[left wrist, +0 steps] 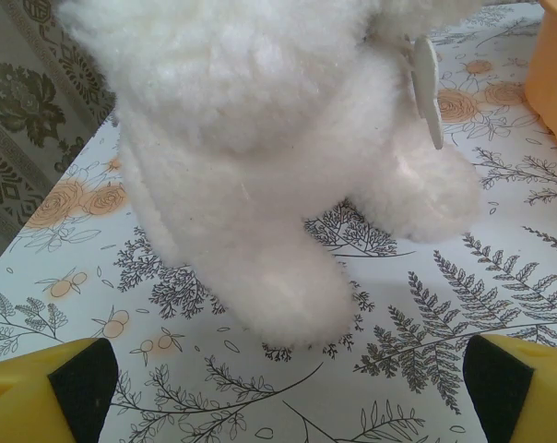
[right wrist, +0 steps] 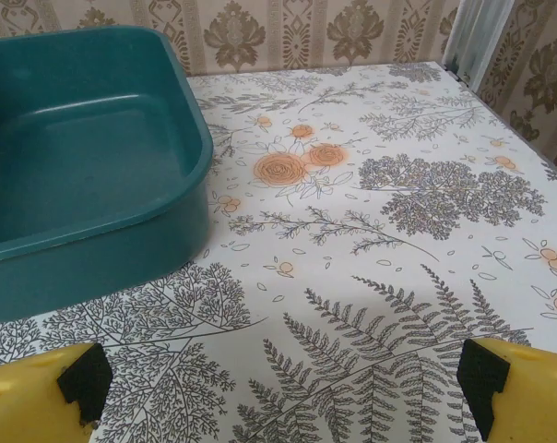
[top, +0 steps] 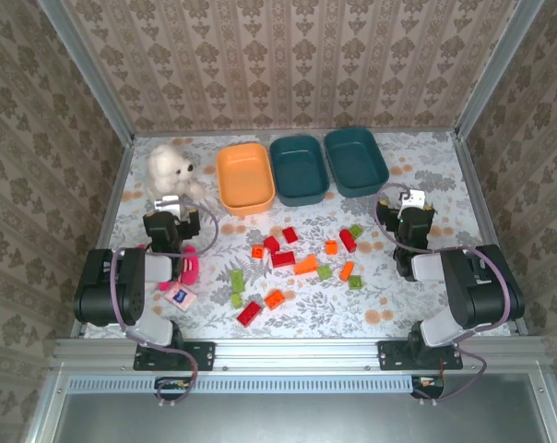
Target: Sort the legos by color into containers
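Red, orange and lime green legos lie scattered over the middle of the table, among them a red brick (top: pixel 283 259), an orange one (top: pixel 306 265) and a green one (top: pixel 237 280). At the back stand three containers in a row: an orange tub (top: pixel 246 177) and two teal tubs (top: pixel 299 169) (top: pixel 355 161). My left gripper (top: pixel 170 201) (left wrist: pixel 288 392) is open and empty at the left, facing the white teddy bear. On the right, my right gripper (top: pixel 410 199) (right wrist: pixel 274 392) is open and empty, just in front of the right teal tub (right wrist: pixel 85 157).
A white teddy bear (top: pixel 172 169) (left wrist: pixel 260 138) sits at the back left, close in front of my left fingers. A pink plush doll (top: pixel 190 268) and a small card (top: pixel 180 296) lie by the left arm. The orange tub's corner (left wrist: pixel 555 74) stands right of the bear.
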Controlling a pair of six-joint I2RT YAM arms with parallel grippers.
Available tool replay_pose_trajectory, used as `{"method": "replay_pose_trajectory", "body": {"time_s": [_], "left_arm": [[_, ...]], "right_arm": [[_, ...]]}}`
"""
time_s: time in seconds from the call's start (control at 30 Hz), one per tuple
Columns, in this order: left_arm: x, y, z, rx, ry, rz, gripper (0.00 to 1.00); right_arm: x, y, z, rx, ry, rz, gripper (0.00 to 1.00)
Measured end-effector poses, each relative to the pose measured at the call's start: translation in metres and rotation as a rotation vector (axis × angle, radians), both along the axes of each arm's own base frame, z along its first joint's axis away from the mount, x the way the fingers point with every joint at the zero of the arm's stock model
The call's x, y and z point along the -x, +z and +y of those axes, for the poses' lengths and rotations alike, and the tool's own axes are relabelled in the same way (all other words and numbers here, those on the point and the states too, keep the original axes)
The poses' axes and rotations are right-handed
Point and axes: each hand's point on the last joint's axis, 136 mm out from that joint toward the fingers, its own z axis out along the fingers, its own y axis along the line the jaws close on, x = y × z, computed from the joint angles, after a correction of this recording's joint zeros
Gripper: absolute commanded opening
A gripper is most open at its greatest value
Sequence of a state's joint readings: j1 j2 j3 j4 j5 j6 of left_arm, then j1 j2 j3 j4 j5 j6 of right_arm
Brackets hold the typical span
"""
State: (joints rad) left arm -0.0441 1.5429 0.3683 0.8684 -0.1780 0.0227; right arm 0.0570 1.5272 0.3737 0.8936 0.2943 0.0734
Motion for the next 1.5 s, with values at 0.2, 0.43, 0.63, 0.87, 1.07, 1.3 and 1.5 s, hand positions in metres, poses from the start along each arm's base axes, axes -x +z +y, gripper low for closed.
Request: {"method": "replay_pose_trajectory", "body": {"time_s": [0.2, 0.43, 0.63, 0.87, 1.07, 1.3, 1.5], "left_arm": [[0.0, 0.0, 0.0, 0.0, 0.0, 0.0, 1.0], [0.0, 0.0, 0.0, 0.0, 0.0, 0.0, 1.0], [0.0, 0.0, 0.0, 0.0, 0.0, 0.0, 1.0], [0.0, 0.0, 0.0, 0.0, 0.0, -0.001, 1.0], [0.014, 0.062, -0.032, -0.085, -0.02, -0.113, 1.0], [0.046, 0.228, -0.099, 0.087, -0.102, -0.349, 1.0], [0.056, 0.229, -0.089, 0.452, -0.074, -0.146, 1.0]], "right_arm": [[0.0, 0.0, 0.002, -0.004, 0.01, 0.001, 1.0], [0.0, 0.0, 0.002, -0.004, 0.011, 0.001, 1.0], [0.0, 0.0, 0.002, -0.004, 0.011, 0.0, 1.0], [0.0, 0.0, 0.002, -0.004, 0.011, 0.001, 1.0], [0.01, 0.052, 0.022, 0.058, 0.026, -0.036, 1.0], [0.03, 0.277, 0.01, -0.311, -0.113, -0.304, 1.0], [0.059, 0.212, 0.036, -0.484, -0.135, 0.025, 0.87]]}}
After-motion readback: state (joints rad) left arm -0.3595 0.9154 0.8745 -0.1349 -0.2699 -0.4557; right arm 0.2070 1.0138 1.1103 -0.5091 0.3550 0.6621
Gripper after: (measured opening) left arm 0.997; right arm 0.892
